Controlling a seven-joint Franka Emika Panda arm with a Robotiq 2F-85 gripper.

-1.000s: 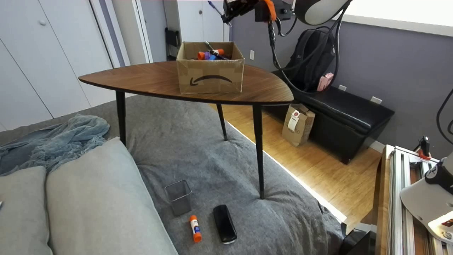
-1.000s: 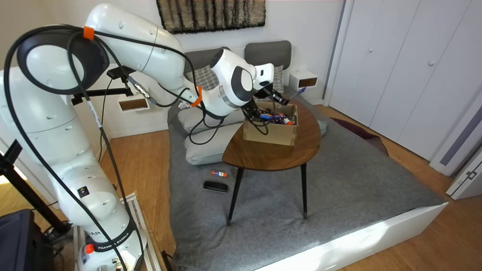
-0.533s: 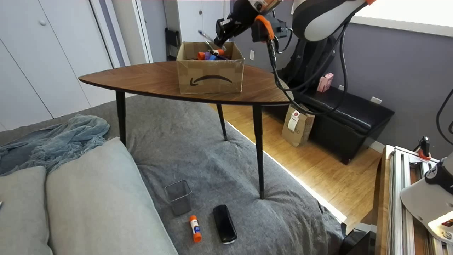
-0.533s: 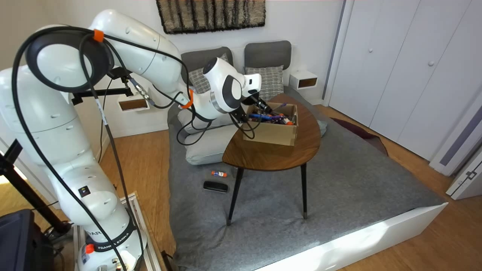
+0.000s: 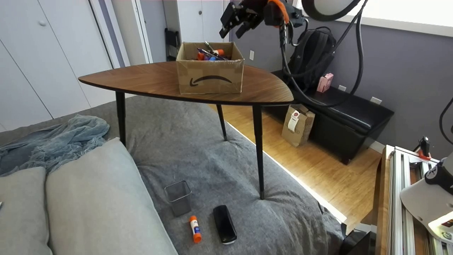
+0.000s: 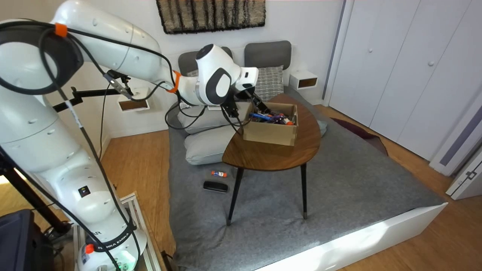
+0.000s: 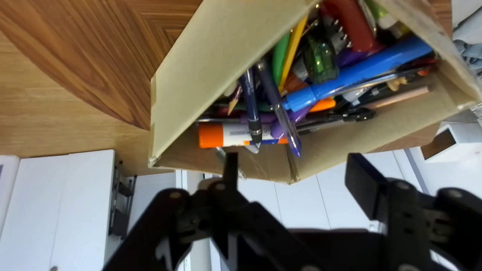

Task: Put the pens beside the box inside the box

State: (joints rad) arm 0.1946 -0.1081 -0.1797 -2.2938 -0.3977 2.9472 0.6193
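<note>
The box (image 5: 211, 78), tan cardboard with a black curved arrow, stands on the wooden table in both exterior views. Pens lie in it among markers, pencils and a glue stick. In the wrist view a clear pen with a purple tip (image 7: 278, 105) slants across the top of the pile, beside a dark blue pen (image 7: 250, 99). My gripper (image 7: 292, 156) has its fingers wide apart, nothing between them. An exterior view has the gripper (image 5: 230, 34) just above the box's rim, at the far side. The lower layers of the pile are hidden.
The box stands on a pointed wooden table (image 5: 134, 78) with thin black legs, set on a grey bed. Below, on the cover, lie a glue stick (image 5: 195, 229), a black case (image 5: 224, 224) and a mesh cup (image 5: 179, 205). Loose cables hang from the arm.
A second ago my gripper held a pen above the box. It came down to the opening, let the pen go onto the pile, and now stands open, slightly higher and farther back.
</note>
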